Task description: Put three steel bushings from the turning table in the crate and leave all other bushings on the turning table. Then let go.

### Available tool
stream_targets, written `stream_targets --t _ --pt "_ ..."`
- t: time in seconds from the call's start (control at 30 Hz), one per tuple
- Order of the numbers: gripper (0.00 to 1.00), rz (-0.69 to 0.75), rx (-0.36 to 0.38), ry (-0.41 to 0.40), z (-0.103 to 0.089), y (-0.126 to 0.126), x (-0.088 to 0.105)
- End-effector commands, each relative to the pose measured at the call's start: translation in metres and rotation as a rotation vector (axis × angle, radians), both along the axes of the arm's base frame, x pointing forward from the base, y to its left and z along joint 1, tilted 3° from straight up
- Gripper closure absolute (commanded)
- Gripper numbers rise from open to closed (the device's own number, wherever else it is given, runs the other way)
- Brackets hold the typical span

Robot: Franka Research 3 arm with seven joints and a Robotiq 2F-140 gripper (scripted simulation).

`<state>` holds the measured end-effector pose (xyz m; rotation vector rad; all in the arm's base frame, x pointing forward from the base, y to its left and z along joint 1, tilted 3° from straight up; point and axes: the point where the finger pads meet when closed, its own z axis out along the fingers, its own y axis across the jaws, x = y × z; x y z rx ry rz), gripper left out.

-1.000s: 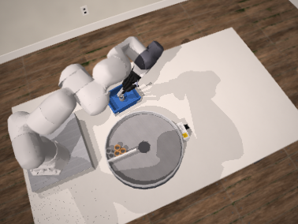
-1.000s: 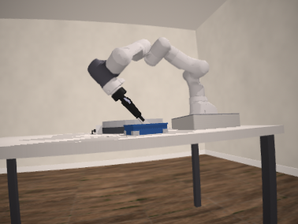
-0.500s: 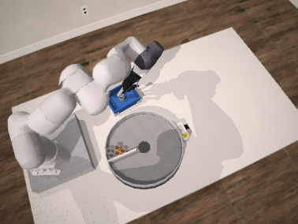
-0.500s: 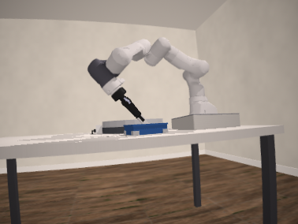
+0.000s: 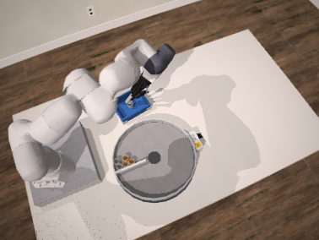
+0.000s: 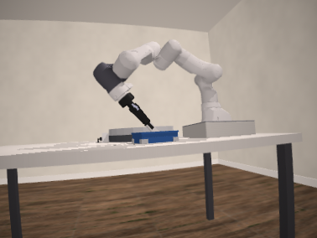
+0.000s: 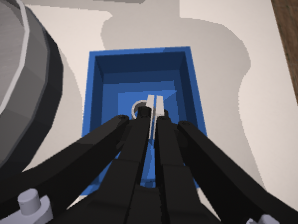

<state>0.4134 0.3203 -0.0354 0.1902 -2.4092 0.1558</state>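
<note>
Ring (image 5: pixel 131 106) (image 7: pixel 135 109) in blue crate (image 5: pixel 133 115) (image 6: pixel 155 137) (image 7: pixel 91 95), ten o'clock of fingertips, apparently upright, axis unclear. Gripper (image 5: pixel 129 101) (image 6: pixel 153 128) (image 7: pixel 154 105) tilts down into crate, fingers together or nearly; can't tell if ring's clamped.
</note>
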Motion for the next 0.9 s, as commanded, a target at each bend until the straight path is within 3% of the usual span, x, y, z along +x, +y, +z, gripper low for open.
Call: stream_targets --t 0.0,0.87 --pt "1.0 0.004 0.001 -0.004 -0.0007 -0.0006 0.0019" --pt "1.0 0.004 0.001 -0.004 -0.0054 -0.0002 0.0019"
